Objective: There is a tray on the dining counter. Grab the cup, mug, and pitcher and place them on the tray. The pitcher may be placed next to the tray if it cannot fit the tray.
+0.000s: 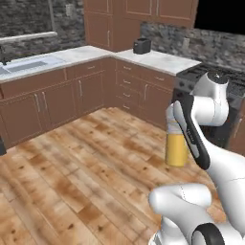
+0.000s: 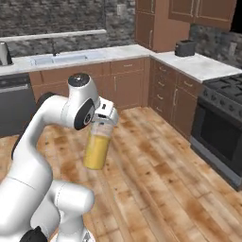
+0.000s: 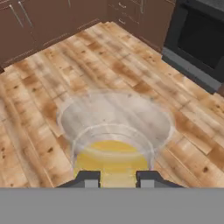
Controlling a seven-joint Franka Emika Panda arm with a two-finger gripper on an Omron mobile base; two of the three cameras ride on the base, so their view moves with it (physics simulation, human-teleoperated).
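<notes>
The two dark fingers (image 3: pixel 89 178) are seen pinching the near rim of the pitcher (image 3: pixel 114 140), with the gripper (image 3: pixel 117 178) set over its open mouth. The pitcher (image 2: pixel 98 147), a clear glass holding orange juice, is held off the ground at the hand, above the wooden floor (image 2: pixel 160 189), slightly tilted, before the brown cabinets (image 1: pixel 52 103).
</notes>
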